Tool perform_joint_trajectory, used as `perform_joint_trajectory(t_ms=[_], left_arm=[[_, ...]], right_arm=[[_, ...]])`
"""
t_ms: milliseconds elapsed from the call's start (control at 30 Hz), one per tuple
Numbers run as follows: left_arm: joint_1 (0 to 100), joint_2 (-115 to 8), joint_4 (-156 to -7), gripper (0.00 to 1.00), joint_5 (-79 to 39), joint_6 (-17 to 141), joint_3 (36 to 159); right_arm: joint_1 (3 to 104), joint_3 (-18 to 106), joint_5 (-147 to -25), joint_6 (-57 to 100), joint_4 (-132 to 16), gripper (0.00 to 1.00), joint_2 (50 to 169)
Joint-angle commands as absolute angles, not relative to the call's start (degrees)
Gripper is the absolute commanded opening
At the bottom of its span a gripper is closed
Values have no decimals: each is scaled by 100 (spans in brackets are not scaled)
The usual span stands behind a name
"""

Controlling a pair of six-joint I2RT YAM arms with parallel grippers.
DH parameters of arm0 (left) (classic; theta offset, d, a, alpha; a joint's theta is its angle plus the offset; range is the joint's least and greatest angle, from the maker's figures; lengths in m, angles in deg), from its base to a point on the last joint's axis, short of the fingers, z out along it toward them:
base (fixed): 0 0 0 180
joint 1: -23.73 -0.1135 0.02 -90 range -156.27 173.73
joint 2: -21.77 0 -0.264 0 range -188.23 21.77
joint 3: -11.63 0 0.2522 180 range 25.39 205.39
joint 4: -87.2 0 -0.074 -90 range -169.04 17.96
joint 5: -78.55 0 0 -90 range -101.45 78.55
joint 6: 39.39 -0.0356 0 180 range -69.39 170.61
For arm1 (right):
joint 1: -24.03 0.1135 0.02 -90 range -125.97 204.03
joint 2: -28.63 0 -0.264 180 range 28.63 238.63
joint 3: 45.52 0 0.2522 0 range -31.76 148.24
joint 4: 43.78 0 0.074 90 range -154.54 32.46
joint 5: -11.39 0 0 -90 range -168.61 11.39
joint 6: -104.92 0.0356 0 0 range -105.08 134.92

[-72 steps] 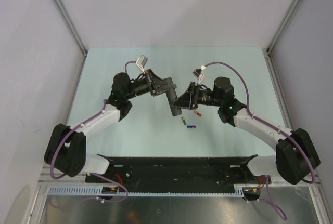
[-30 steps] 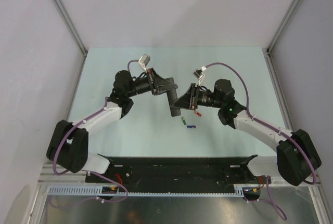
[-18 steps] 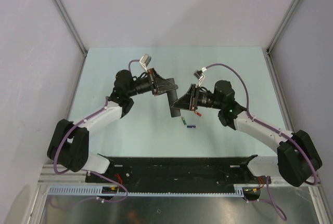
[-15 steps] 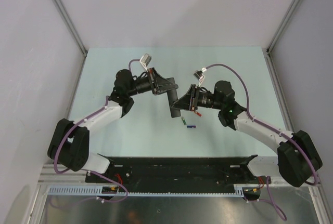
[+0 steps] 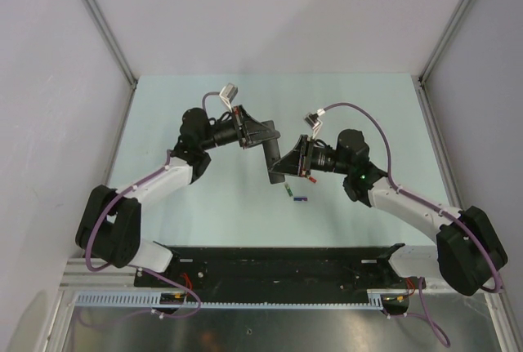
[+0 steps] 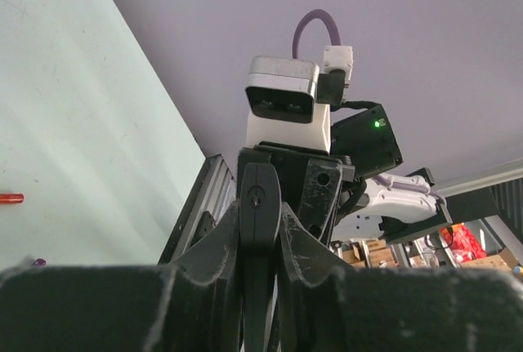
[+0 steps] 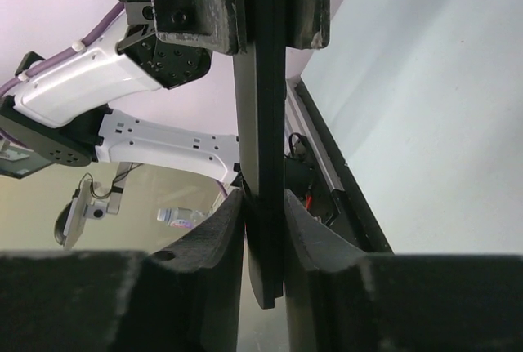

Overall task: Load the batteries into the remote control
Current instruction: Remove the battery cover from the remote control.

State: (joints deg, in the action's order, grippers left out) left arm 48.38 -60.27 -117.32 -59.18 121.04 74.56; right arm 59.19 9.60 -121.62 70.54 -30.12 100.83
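The pale green table (image 5: 204, 205) is stretching out under everything, with the two arms coming in from its near edge. The left arm (image 5: 155, 184) is bending in from one side and the right arm (image 5: 409, 205) from the other, and they are meeting over the middle of the table.

Between them the remote control (image 5: 272, 158), a slim black bar, is hanging in the air above the table, gripped at both ends. The left gripper (image 6: 260, 233) is pinching its far end, jaws narrow and pressing on the two flat faces. The right gripper (image 7: 263, 221) is clamping the near end the same way, so each wrist camera is seeing the bar edge-on.

The green battery (image 5: 288, 189) is lying on the table just near of the remote's lower end. The blue-purple battery (image 5: 300, 199) is lying just beside it. The red battery (image 5: 309, 177) is lying close by the right gripper.
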Motion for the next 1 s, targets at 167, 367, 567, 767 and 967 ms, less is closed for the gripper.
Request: perform_joint_trajectory(t_ms=[167,367,567,767,967], left_arm=[[4667,-6032,-12228,0,-5276,11995,7470],[4667,-6129,-12211,0,-5180,11925,7329],[4667,-6138,-11772,0,-5013,11548,7355],[4667,-6155,-11560,0,-4951,11389,7364],[4667,-6129,-11429,0,-4846,11301,7338]], right_arm=[[5778,832,-12502,7240,-3328,59,9886],[5743,1121,-12353,7118,-3696,66,9789],[5795,1903,-11492,5950,-5933,77,9411],[6224,2844,-10219,4868,-7807,98,9384],[7034,3705,-8286,4226,-8953,96,9858]])
